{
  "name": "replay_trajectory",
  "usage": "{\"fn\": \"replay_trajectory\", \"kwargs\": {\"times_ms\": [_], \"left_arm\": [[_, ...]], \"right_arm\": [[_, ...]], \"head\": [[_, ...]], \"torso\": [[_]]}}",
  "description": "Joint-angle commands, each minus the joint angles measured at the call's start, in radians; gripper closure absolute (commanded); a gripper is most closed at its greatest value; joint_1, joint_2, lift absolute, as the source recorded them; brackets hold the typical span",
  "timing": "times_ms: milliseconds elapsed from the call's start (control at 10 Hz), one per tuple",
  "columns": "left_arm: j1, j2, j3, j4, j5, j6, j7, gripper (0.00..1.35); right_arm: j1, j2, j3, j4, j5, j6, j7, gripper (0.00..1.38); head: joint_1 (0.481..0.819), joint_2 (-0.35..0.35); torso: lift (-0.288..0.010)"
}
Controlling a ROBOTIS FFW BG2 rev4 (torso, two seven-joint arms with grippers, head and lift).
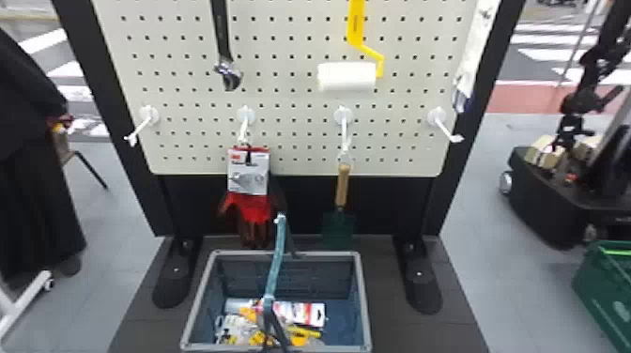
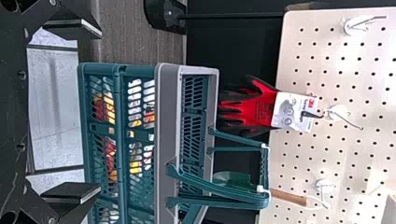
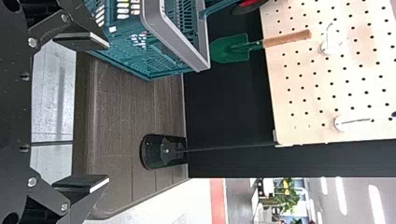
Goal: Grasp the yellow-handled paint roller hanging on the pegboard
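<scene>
The paint roller (image 1: 346, 76) hangs high on the white pegboard (image 1: 291, 141), right of centre; its yellow handle (image 1: 357, 23) rises from the white foam roll to the frame's top edge. My left gripper (image 2: 86, 112) is open, low in front of the teal basket (image 2: 135, 140), with nothing between its fingers. Short of the basket (image 3: 154, 37), in front of the dark base board, my right gripper (image 3: 93, 112) also stands open and holds nothing. Both grippers are well below the roller.
A wrench (image 1: 225, 47) hangs left of the roller. Red gloves (image 1: 249, 206) and a green trowel with a wooden handle (image 1: 339, 216) hang on lower hooks. The grey-rimmed basket (image 1: 202, 291) holds several packets. A green crate (image 1: 605, 281) stands at the right.
</scene>
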Motion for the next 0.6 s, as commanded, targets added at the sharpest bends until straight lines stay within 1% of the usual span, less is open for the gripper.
{"fn": "replay_trajectory", "kwargs": {"times_ms": [0,200,400,500], "left_arm": [[-0.008,0.003,-0.004,-0.001,-0.003,0.012,0.000,0.15],[0.012,-0.003,0.000,-0.003,-0.003,0.010,0.000,0.15],[0.020,-0.003,-0.004,-0.006,0.000,0.008,-0.002,0.15],[0.022,-0.003,-0.006,-0.006,0.003,0.010,-0.002,0.15]], "right_arm": [[0.008,0.007,-0.008,0.000,-0.001,-0.002,0.006,0.28],[-0.005,0.007,-0.008,0.017,-0.001,-0.002,0.022,0.28],[-0.003,0.008,-0.007,0.017,-0.007,0.001,0.028,0.28],[-0.003,0.011,-0.008,0.000,-0.010,0.023,0.028,0.29]], "head": [[0.549,0.000],[0.549,0.000],[0.549,0.000],[0.549,0.000]], "torso": [[-0.100],[-0.100],[-0.100],[-0.100]]}}
